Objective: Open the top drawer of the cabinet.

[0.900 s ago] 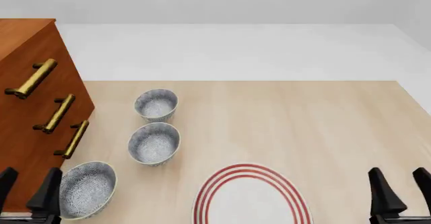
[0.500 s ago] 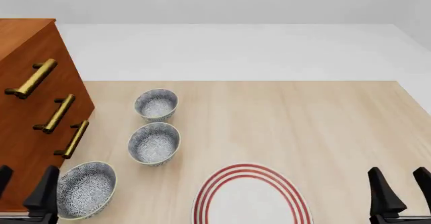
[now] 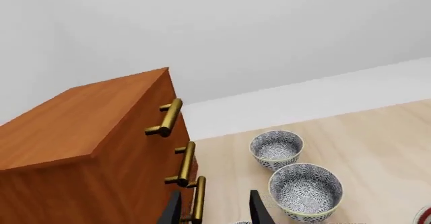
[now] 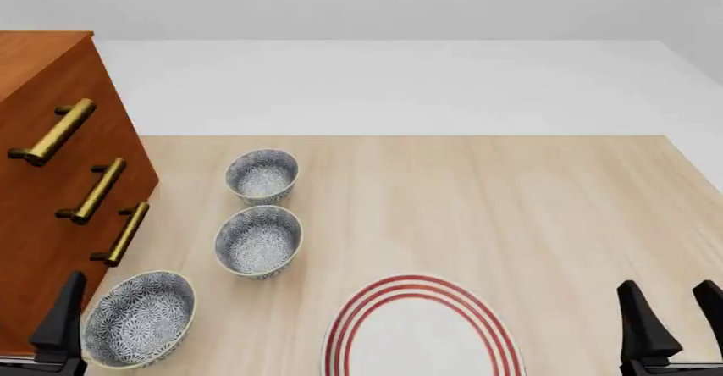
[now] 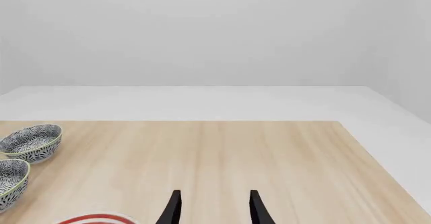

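One top drawer beyond left end effector

Left end effector: fingers spread, nothing between them, only the two dark tips show in its wrist view. Front view catches just one left finger at the frame's lower edge. Right end effector: fingers parted, empty, tips pointing up and forward; same gap in its wrist view.
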`<act>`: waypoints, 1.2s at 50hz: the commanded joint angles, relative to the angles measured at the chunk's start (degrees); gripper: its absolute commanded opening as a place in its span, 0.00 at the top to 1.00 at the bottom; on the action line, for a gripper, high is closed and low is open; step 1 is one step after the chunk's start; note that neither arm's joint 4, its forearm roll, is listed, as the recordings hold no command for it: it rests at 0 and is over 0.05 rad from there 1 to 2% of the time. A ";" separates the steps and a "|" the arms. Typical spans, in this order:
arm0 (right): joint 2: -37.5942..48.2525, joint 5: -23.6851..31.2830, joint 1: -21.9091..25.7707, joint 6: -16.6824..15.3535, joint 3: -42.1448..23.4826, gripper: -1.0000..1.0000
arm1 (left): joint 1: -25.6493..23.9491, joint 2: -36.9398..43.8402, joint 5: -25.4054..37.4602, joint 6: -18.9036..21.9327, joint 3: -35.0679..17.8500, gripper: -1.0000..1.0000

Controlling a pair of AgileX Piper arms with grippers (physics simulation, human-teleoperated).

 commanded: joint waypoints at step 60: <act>0.00 0.00 0.00 -0.01 0.00 0.00 | 2.10 7.34 -4.59 36.94 -4.55 0.00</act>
